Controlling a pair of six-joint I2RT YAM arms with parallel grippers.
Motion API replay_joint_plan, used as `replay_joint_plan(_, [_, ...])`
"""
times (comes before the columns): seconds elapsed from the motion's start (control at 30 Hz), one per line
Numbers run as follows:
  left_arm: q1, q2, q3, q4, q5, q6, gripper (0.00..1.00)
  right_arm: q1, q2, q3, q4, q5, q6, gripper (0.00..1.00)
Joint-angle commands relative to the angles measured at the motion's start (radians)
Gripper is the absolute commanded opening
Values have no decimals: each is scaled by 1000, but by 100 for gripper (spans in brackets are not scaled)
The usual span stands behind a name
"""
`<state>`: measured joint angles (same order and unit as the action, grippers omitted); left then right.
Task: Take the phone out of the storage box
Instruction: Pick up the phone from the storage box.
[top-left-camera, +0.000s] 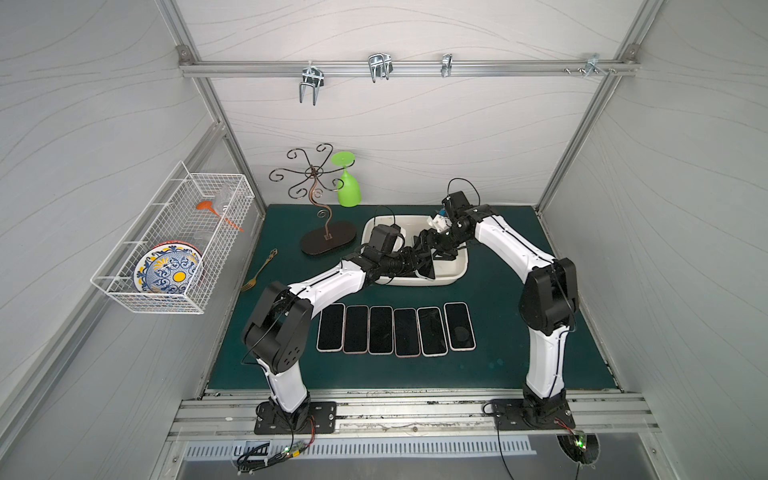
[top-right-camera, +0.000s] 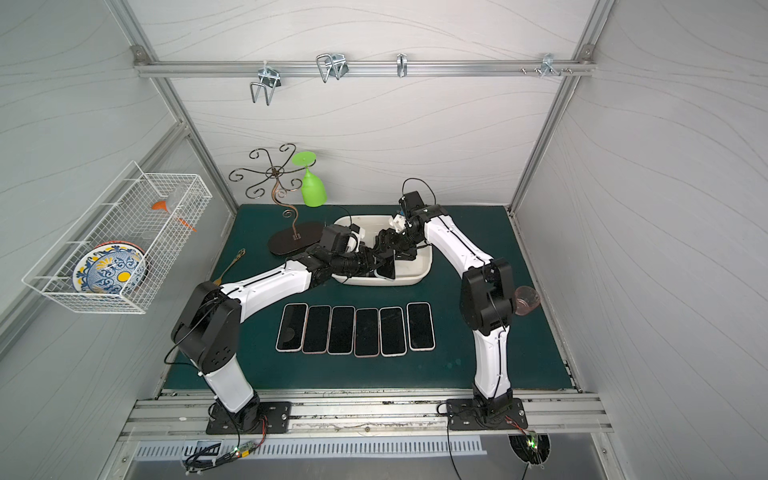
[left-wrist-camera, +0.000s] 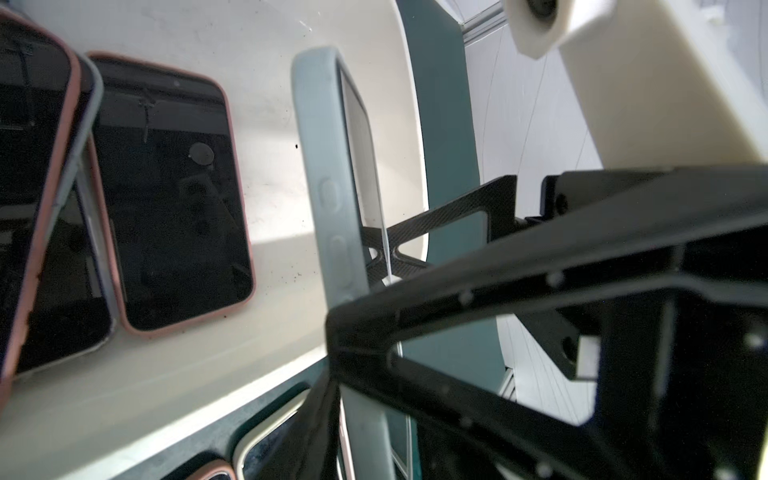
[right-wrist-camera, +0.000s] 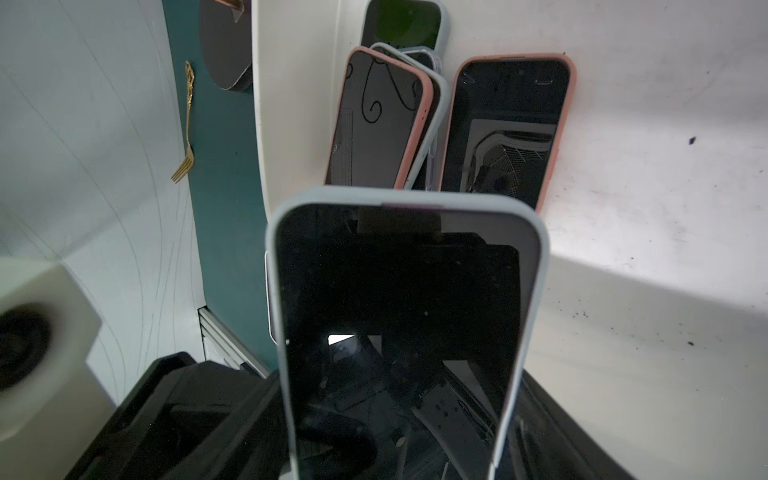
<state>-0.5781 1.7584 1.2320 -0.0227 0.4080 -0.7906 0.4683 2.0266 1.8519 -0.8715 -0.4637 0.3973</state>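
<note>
Nearest you, six phones (top-left-camera: 406, 331) lie face up in one row on the dark green mat (top-left-camera: 519, 353). They are glossy black slabs with rounded corners, side by side. Off to the right, a pinkish thing (top-right-camera: 528, 301) behind the right arm is too hidden to name.

Just beyond the row sits the storage box (top-left-camera: 446, 279), smooth cream plastic with a flared rim. Both arms meet over it and hide most of its inside in both top views. The phone (right-wrist-camera: 399, 291), in a matte pale blue case, is tipped up off the floor inside the box, close to its near wall. The right gripper (top-left-camera: 438, 251) clamps it, though the phone itself covers the fingertips. The left gripper (left-wrist-camera: 349, 374) has one black finger against the case's edge, and you cannot tell whether its jaws have closed on it.

On the box floor you can count at least four more phones (right-wrist-camera: 507, 129), two in pink cases, one stack partly buried. Left of the box lie one gold fork (top-left-camera: 259, 272) and a curled wire stand (top-left-camera: 316, 195) with one green goblet (top-left-camera: 348, 189) hung upside down. Four metal hooks (top-left-camera: 379, 66) hang on the far rail.
</note>
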Motion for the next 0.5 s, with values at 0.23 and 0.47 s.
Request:
replay_joint_plan(0.23, [-5,0,16,57,27,-11,13,1,-21,-13,53,-107,31,53])
replay_joint_plan(0.47, [-5,-26,12,37,41,-1,8,-10,-27,-31,79,-148,33,98])
